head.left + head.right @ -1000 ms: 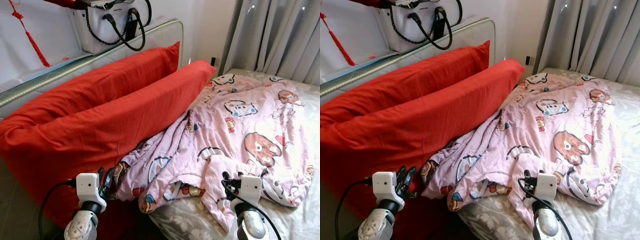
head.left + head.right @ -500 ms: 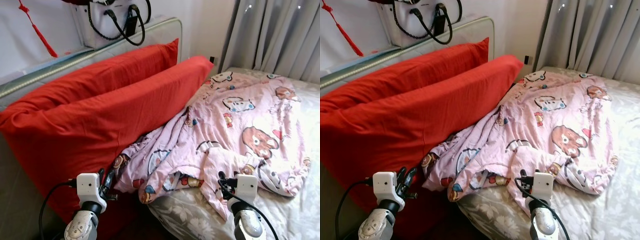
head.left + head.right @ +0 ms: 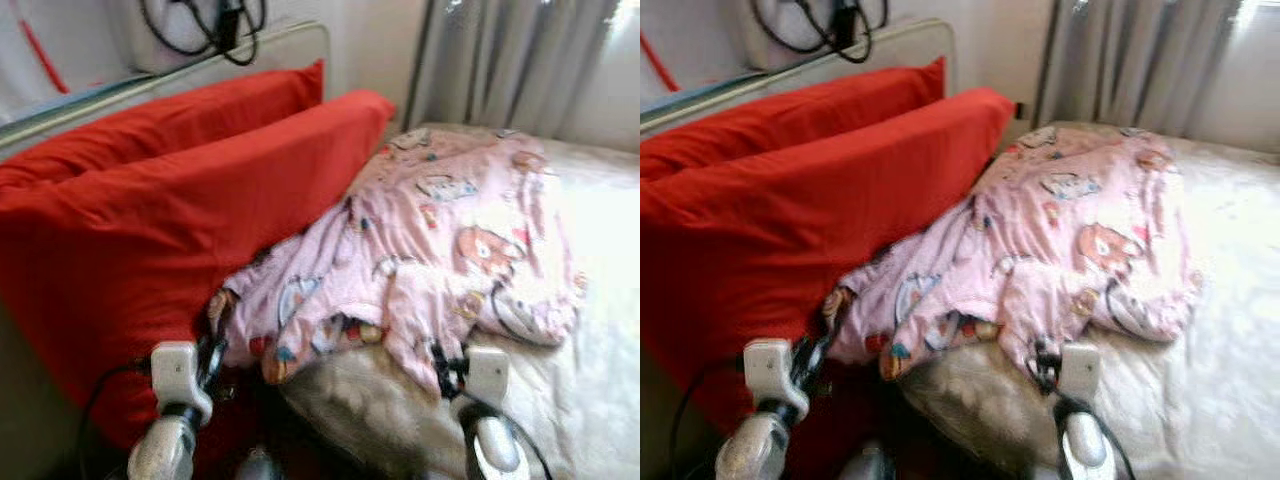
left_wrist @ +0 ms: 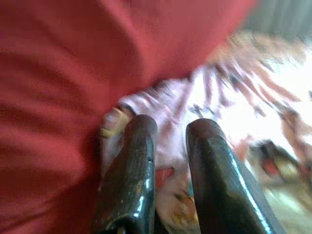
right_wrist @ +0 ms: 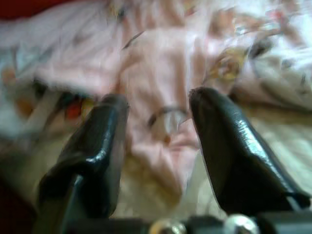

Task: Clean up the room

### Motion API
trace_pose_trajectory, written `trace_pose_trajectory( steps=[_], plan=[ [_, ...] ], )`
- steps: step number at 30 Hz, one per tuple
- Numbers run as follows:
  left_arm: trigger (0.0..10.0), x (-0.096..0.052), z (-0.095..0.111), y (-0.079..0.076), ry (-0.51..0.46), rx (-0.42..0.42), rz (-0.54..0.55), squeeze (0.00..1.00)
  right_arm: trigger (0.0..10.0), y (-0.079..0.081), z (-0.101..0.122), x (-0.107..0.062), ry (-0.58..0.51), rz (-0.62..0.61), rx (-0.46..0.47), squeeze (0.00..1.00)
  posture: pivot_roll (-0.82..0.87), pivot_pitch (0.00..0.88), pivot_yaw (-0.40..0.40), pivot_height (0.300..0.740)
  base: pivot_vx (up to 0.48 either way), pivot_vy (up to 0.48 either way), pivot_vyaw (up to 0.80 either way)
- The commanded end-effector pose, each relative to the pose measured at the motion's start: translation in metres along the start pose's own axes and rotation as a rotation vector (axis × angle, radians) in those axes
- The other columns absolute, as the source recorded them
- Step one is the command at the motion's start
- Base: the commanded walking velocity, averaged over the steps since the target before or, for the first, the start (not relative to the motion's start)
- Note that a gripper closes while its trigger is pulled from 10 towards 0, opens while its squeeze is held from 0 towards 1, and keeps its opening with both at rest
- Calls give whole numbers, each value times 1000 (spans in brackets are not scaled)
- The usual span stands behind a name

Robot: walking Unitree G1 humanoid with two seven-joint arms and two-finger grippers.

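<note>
A rumpled pink cartoon-print quilt point(image 3: 430, 250) of soft thin fabric lies bunched on the pale floral bedsheet point(image 3: 600, 400), its left edge against two plump red cloth pillows point(image 3: 170, 210). The right gripper point(image 5: 158, 131), fingers spread wide and empty, hovers just before the quilt's folded hem. The left gripper point(image 4: 170, 161), fingers narrowly parted, holds nothing near the quilt's corner by the pillows.

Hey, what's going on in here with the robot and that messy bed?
The robot stands at the bedside facing a crumpled pink cartoon-print blanket that lies bunched against two red pillows. Both tools are held low before the blanket's near edge: the left tool by the corner next to the pillows, the right tool open and pointed at a hanging fold. Neither holds the fabric yet. The pictures are blurred.
</note>
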State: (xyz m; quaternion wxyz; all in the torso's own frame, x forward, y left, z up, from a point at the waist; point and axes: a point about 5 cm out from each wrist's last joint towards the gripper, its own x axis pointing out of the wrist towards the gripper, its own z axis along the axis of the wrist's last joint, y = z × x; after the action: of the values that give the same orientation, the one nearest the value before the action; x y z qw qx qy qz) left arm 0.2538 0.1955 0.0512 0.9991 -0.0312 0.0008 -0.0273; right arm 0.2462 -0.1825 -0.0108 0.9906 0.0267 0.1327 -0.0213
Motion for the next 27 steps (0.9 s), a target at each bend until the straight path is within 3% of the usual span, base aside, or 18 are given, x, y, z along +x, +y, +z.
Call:
trace_pose_trajectory(
  steps=[1,19,27],
  plan=[
    [10000,-11,-14,4,75,-1,17,0,10000,7,4,4,-7,29,4,0,23,0,44,644,0,0,0],
    [10000,-10,-16,0,86,-14,-6,0,10000,13,-1,3,16,87,14,0,15,0,50,644,0,0,0],
    [10000,-8,-15,-1,85,-12,-13,0,10000,12,-4,3,31,90,10,0,14,0,50,644,258,0,0]
  ],
)
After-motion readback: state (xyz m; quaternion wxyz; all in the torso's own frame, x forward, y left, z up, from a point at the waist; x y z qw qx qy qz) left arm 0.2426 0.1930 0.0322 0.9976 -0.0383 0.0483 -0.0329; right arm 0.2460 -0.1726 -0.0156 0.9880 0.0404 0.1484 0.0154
